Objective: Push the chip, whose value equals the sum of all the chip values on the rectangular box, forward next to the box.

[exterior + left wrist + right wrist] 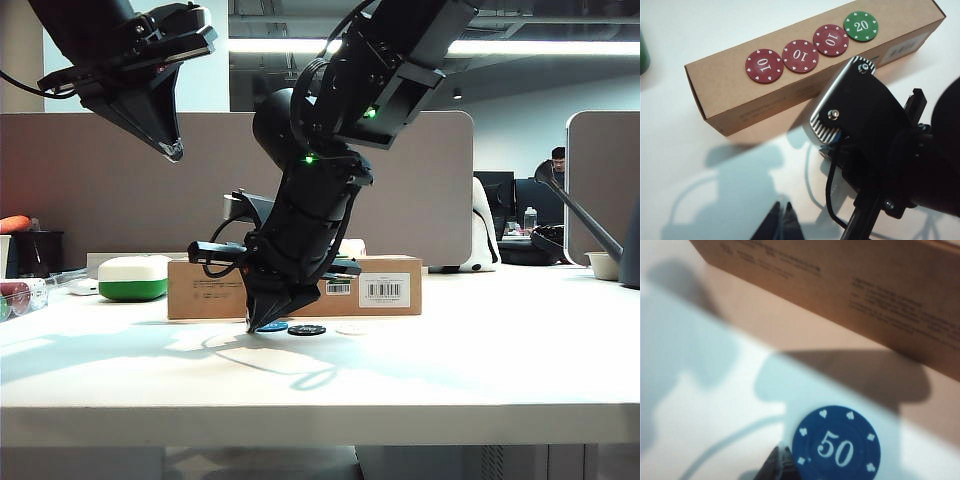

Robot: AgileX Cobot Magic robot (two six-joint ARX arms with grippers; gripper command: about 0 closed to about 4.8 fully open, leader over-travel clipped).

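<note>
The blue chip (836, 445), marked 50, lies flat on the white table a short way in front of the rectangular box (840, 290). My right gripper (781, 458) is shut, its tip down at the table and against the chip's edge. In the exterior view the right gripper (256, 322) stands just left of the blue chip (272, 326), in front of the brown box (200, 290). On top of the box (730, 95) lie three red 10 chips (800, 56) and a green 20 chip (861, 25). My left gripper (172, 150) hangs shut high above the table, left gripper (782, 212) empty.
A black chip (306, 329) lies just right of the blue one, and a pale white chip (352, 328) beyond it. A white-and-green case (133, 277) sits left of the box. Containers stand at the far left edge and a grey watering can (600, 240) at the far right.
</note>
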